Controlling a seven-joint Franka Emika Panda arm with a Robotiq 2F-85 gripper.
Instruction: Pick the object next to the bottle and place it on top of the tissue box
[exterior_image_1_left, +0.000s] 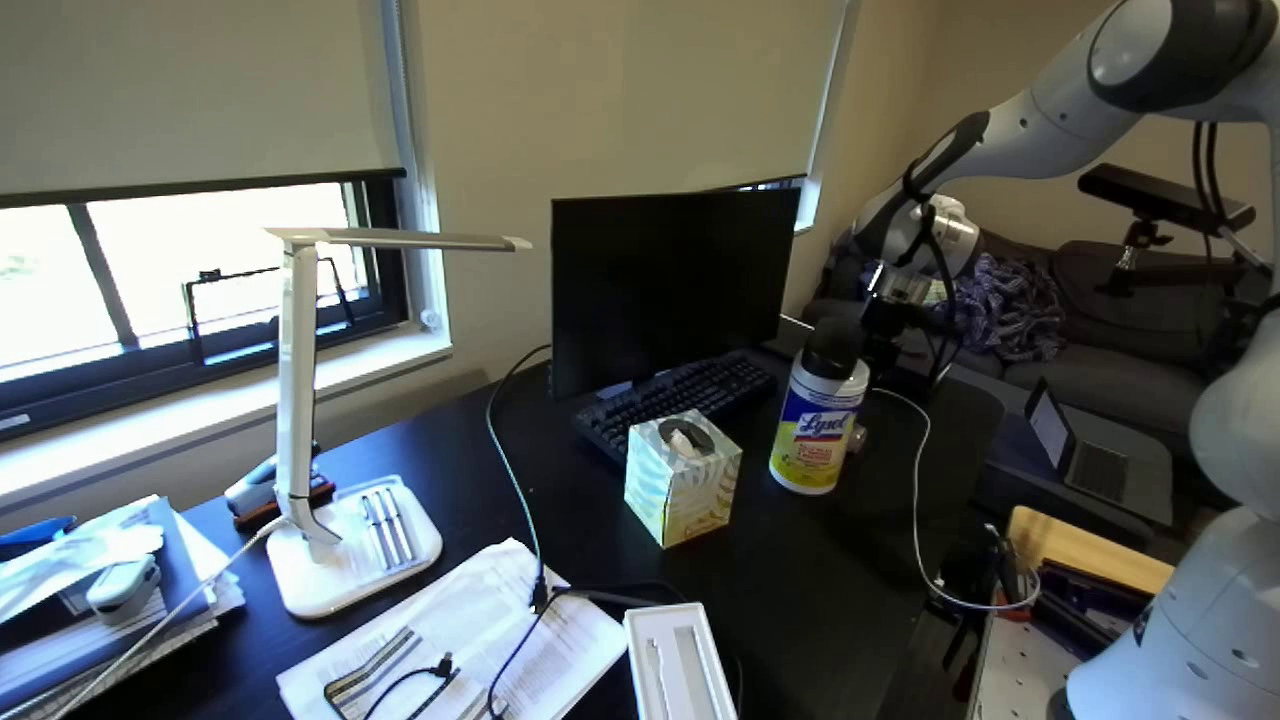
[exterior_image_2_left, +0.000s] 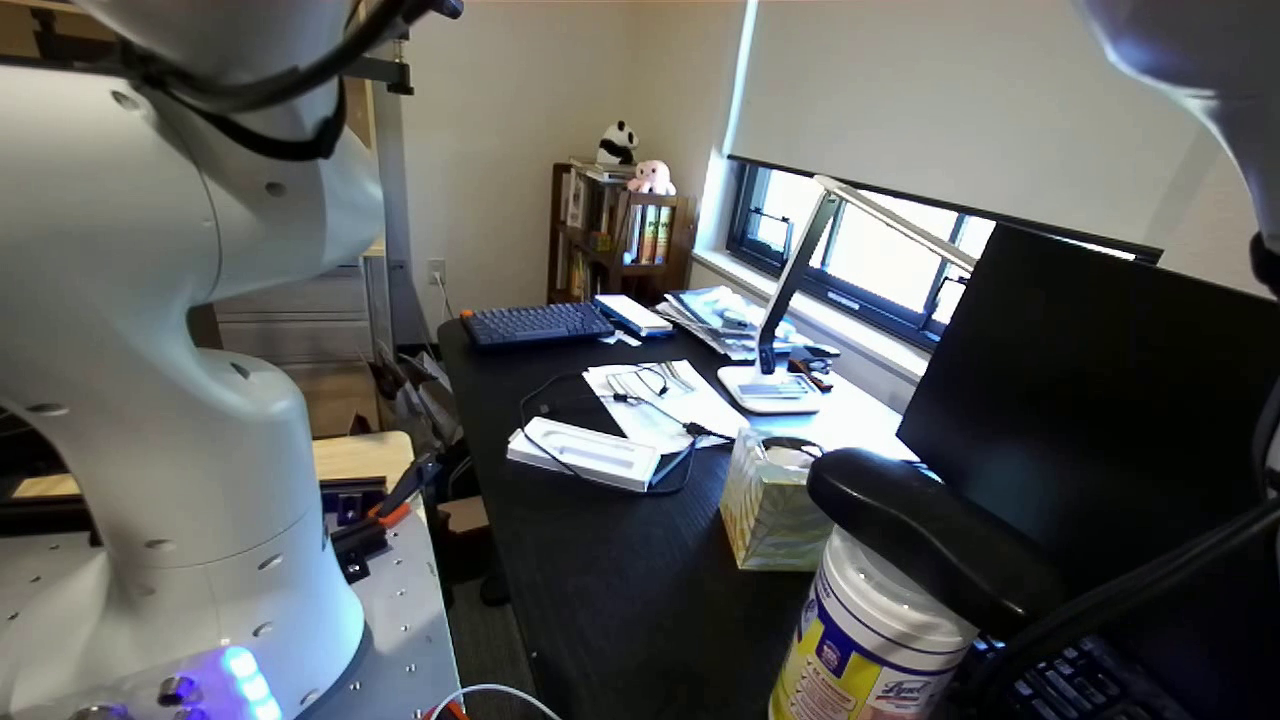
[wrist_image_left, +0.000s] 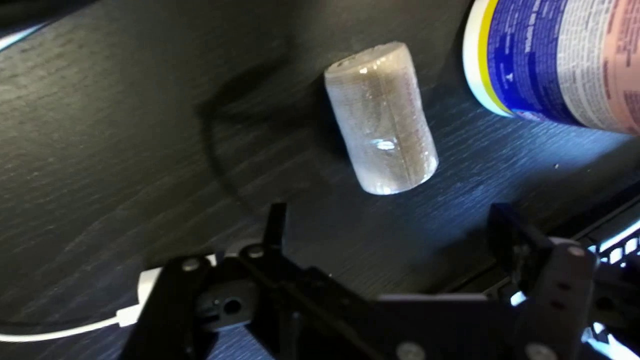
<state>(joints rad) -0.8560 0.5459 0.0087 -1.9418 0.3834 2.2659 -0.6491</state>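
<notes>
The bottle stands on the black desk; it also shows in an exterior view and at the upper right of the wrist view. A small translucent, whitish cylinder lies beside it; in an exterior view it is mostly hidden behind the bottle. The pale green-and-white tissue box stands beside the bottle, and also shows in an exterior view. My gripper is open and empty, above the desk, with the cylinder ahead of its fingertips. Its fingertips are hidden in both exterior views.
A monitor and a keyboard stand behind the tissue box. A white cable with a plug lies near the cylinder. A white tray, papers and a lamp are farther along the desk.
</notes>
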